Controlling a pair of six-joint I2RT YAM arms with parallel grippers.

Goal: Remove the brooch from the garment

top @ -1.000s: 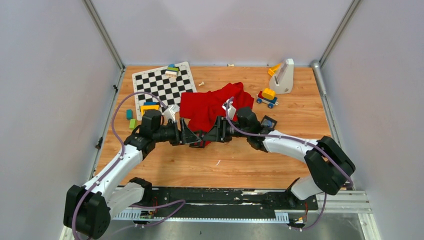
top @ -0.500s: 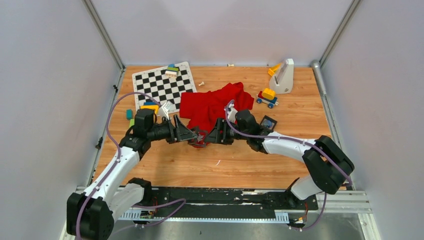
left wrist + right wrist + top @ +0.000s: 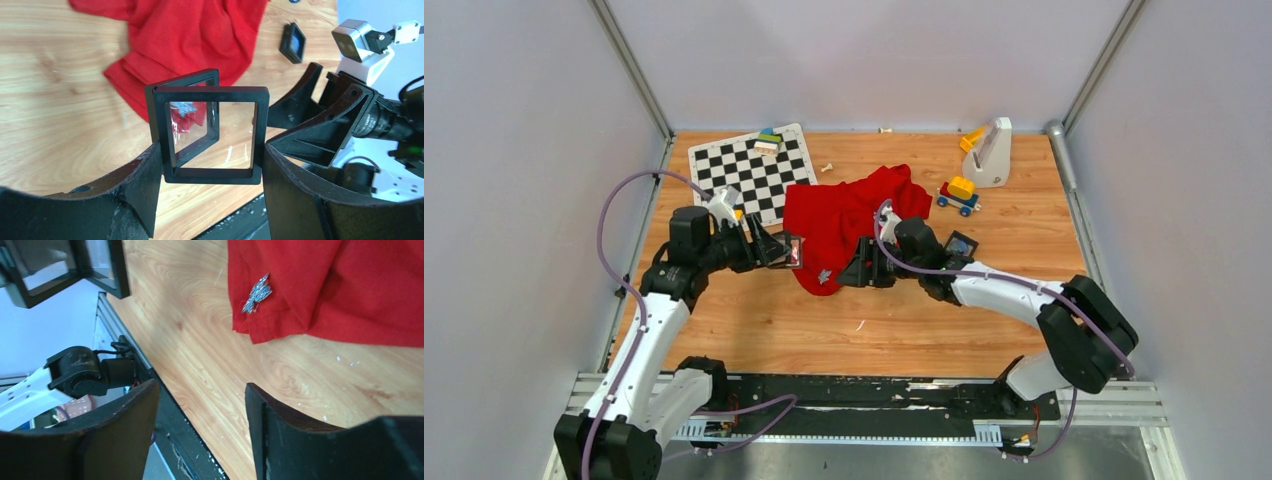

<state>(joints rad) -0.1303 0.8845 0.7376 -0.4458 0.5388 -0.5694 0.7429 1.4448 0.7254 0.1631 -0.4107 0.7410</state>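
Observation:
A red garment (image 3: 854, 212) lies crumpled mid-table. A small silver-blue brooch (image 3: 824, 277) is pinned near its near-left corner; it shows clearly in the right wrist view (image 3: 257, 292), on the cloth (image 3: 350, 290). My left gripper (image 3: 776, 250) is shut on a black square case (image 3: 210, 132) with clear windows, hinged open, and holds it above the wood left of the garment (image 3: 200, 35). The brooch (image 3: 187, 109) shows through the case's window. My right gripper (image 3: 852, 272) is open and empty (image 3: 200, 390), just right of the brooch at the garment's near edge.
A checkerboard mat (image 3: 749, 172) with small blocks (image 3: 767, 140) lies at the back left. A white stand (image 3: 992, 150) and a toy car (image 3: 959, 195) are at the back right. A second small black case (image 3: 961, 245) lies beside the right arm.
My left gripper has drawn back to the left and upward with the black case, away from the garment's corner. The brooch now lies uncovered on the cloth. The right gripper has hardly moved.

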